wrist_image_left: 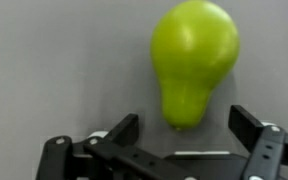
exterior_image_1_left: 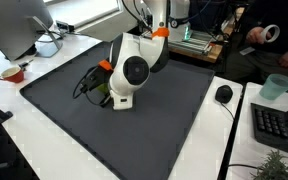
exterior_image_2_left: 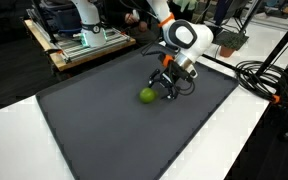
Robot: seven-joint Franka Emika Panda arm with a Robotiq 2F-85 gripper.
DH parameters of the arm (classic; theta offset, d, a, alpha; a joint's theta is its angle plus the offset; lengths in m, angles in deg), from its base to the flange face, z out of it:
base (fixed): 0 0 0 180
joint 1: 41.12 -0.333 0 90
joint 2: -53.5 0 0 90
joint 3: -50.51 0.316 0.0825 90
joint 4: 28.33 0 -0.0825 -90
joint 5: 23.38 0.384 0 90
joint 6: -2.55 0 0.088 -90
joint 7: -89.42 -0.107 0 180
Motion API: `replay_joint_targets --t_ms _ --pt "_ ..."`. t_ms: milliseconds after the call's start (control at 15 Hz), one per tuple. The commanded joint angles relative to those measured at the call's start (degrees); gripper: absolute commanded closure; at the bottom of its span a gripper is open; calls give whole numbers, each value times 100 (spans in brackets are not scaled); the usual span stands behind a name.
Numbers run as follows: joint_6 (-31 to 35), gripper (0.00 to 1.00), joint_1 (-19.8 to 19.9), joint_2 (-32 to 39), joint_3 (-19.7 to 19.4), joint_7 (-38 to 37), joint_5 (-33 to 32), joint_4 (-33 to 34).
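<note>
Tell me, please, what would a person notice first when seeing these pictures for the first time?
The bright green pear catches the eye first. It lies alone on the dark grey mat and fills much of the wrist view. Next comes the gripper, low over the mat beside the pear, its jaws open on either side of the pear's narrow end without touching it.

Green pear flat on mat

Smooth glossy green pear just ahead of the gripper, matt black fingers, matt dark grey mat beneath it
</note>
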Motion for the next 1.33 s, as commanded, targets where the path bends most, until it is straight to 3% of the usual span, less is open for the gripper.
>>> replay_joint_targets --t_ms 0,400,933,1067,1200,1267 --pt "316 0 50 -497 6 -117 158 -661" --pt "888 0 33 -815 -108 -491 10 -1124" --pt "951 0 -48 -747 -374 -1105 -135 -1137" --pt "940 10 -53 -724 -384 -1164 -149 -1105" --pt "945 31 -41 -727 -368 -1198 -133 -1108" --pt "948 36 -44 -733 -366 -1217 -133 -1114"
